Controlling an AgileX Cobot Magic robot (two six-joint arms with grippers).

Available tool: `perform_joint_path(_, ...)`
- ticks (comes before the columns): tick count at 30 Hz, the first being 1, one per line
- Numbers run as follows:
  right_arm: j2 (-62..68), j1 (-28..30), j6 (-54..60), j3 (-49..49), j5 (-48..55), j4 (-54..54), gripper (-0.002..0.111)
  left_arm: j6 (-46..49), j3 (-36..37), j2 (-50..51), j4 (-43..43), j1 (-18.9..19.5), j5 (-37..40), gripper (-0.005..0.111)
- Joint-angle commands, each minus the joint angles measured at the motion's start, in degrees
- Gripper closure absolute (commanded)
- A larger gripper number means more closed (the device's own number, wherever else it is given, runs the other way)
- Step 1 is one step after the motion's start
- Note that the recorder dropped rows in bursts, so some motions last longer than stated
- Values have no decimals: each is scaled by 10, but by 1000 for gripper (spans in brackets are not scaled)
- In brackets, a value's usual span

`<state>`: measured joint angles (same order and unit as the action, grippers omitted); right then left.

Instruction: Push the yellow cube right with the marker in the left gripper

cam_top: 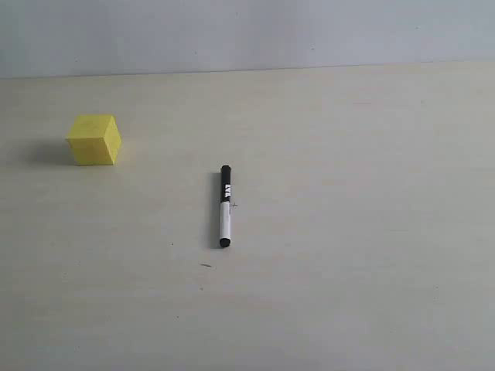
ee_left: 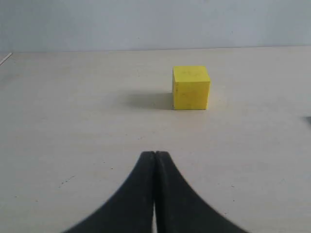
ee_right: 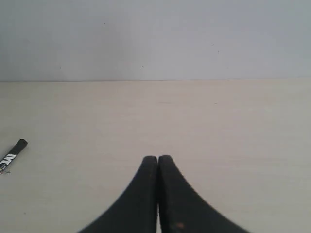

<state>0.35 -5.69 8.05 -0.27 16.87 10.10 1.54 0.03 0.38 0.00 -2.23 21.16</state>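
Note:
The yellow cube [cam_top: 94, 139] sits on the pale table at the far left of the exterior view; the left wrist view also shows the yellow cube [ee_left: 191, 87], well ahead of my left gripper [ee_left: 155, 154]. That gripper is shut with nothing in it. The marker [cam_top: 225, 205] lies loose on the table near the middle, black cap end pointing away, white barrel nearer. Its black cap end appears as the marker [ee_right: 13, 155] at the edge of the right wrist view. My right gripper [ee_right: 158, 158] is shut and empty. Neither arm shows in the exterior view.
A pale wooden table [cam_top: 348, 232] fills the scene, ending at a grey-blue wall [cam_top: 247, 31] behind. A small dark mark [cam_top: 206, 266] lies on the tabletop just in front of the marker.

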Motion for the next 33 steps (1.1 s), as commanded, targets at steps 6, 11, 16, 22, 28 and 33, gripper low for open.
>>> perform_joint_path(6, -3, 3, 3, 3, -4, 0, 108, 0, 0, -4, -5, 3, -7, 107)
perform_joint_path(11, -3, 3, 3, 3, -4, 0, 108, 0, 0, -4, -5, 3, -7, 107)
perform_joint_path(16, -3, 3, 3, 3, -4, 0, 108, 34, 0, -4, 0, 3, -67, 107)
perform_joint_path(22, -3, 3, 3, 3, -4, 0, 108, -74, 0, -4, -220, 3, -184, 107)
perform_joint_path(28, -3, 3, 3, 3, -4, 0, 108, -164, 0, -4, -279, 3, -276, 107)
perform_joint_path(33, -3, 3, 3, 3, -4, 0, 108, -256, -71, 0, -232, 3, -364, 107)
